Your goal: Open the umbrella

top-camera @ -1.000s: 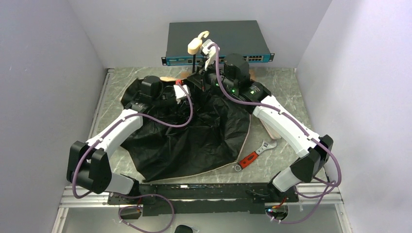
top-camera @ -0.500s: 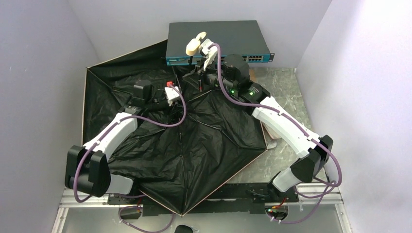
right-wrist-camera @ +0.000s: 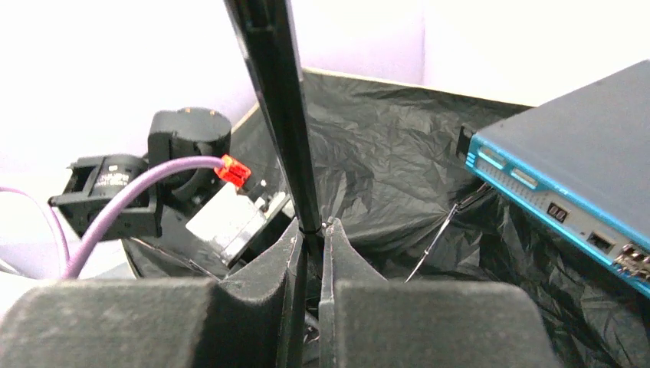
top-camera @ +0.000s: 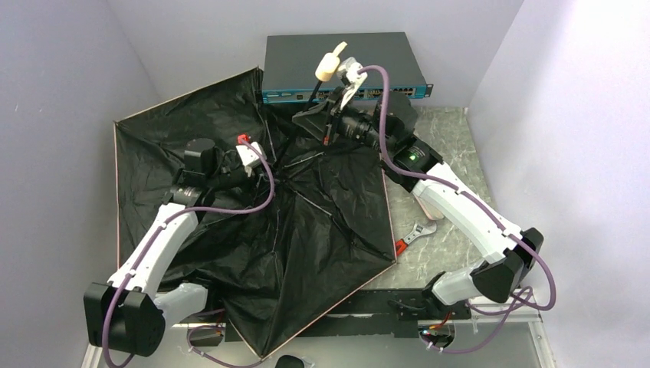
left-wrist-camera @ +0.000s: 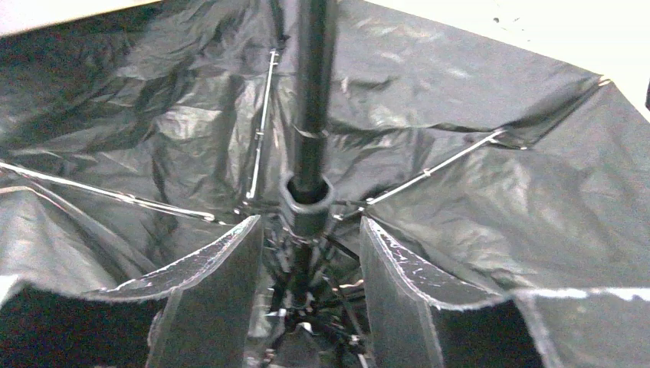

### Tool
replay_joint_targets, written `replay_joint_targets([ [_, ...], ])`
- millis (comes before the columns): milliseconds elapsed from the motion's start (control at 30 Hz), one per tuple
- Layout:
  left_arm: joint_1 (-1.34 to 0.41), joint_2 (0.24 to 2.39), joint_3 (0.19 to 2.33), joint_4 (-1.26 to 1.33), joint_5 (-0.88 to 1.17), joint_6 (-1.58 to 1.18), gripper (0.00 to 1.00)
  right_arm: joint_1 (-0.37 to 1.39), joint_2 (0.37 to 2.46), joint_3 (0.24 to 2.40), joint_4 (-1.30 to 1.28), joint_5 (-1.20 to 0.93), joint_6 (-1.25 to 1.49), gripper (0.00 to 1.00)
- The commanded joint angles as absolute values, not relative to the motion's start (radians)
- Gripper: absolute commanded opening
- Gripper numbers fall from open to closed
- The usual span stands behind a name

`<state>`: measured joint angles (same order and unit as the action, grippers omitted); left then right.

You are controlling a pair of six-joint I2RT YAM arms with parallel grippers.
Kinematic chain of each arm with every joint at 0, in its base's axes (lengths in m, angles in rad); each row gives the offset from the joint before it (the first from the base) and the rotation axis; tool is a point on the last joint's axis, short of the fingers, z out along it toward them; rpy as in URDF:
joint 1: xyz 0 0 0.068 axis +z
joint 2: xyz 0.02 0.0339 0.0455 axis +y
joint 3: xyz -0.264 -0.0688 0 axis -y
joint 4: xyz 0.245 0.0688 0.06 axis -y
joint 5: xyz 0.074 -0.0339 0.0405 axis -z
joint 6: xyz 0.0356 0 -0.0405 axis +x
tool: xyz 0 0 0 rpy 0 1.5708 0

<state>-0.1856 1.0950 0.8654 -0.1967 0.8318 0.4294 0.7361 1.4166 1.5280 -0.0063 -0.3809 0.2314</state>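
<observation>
Centre to 9 o'clock on the table [top-camera: 444,153]: one pale peach-edged, black-lined folding umbrella [top-camera: 322,230], canopy spread, lining up. Your right gripper [right-wrist-camera: 310,230] is clamped on its black shaft [right-wrist-camera: 280,115]; left gripper [left-wrist-camera: 310,226] jaws stand apart astride the runner [left-wrist-camera: 306,199]. Check that the runner has latched before you back left straight out, clear of ribs. Count: two grippers, one red-handled wrench [top-camera: 414,231] at 4 o'clock, one blue network switch [top-camera: 345,57] at 12.
</observation>
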Motion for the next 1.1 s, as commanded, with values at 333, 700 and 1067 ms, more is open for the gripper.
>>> replay_joint_targets([
  [333, -0.305, 0.998, 0.905, -0.193, 0.653, 0.358, 0.59, 0.732, 1.327, 1.559, 0.220, -0.427, 0.336, 0.00],
  [700, -0.335, 1.056, 1.091, -0.356, 0.588, 0.501, 0.61, 0.738, 1.320, 1.503, 0.198, -0.440, 0.312, 0.00],
  [1067, -0.426, 1.020, 1.084, -0.332, 0.518, 0.614, 0.70, 0.740, 1.317, 1.419, 0.208, -0.453, 0.301, 0.00],
])
